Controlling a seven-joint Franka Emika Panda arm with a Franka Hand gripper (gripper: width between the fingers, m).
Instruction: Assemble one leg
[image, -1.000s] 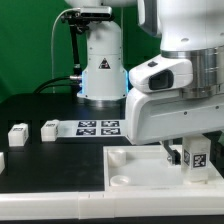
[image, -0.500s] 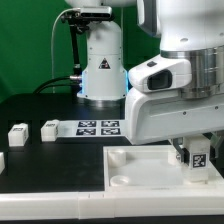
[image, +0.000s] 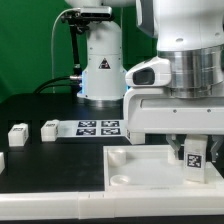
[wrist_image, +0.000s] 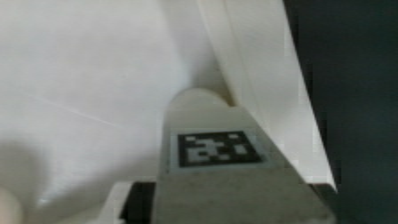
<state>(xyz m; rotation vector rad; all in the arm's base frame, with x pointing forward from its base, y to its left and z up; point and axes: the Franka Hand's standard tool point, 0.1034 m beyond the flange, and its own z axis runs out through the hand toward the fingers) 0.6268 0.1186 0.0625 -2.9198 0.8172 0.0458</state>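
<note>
1. Near you in the exterior view lies the large flat white plate (image: 140, 187). It has a round socket (image: 122, 179) toward its end on the exterior view's left.
2. Over the plate's other end, on the exterior view's right, you will find the leg (image: 197, 161). It stands upright, with its black-and-white tag (image: 198, 157) facing the camera. The wrist view shows the same leg (wrist_image: 217, 195) and tag (wrist_image: 217, 148) against the white plate (wrist_image: 89, 90).
3. The gripper (image: 192, 155) is clenched on the leg, its jaws pressed to either side. You cannot tell whether the leg's lower end touches the plate.
4. Farther back, the black table (image: 45, 170) carries a first block (image: 18, 132) and a second block (image: 49, 128), small, white and side by side. Both lie well apart from the plate.
5. Just beside the second block, toward the exterior view's right, lies the marker board (image: 98, 127).
6. Farthest from you stands the white arm base (image: 100, 65).
</note>
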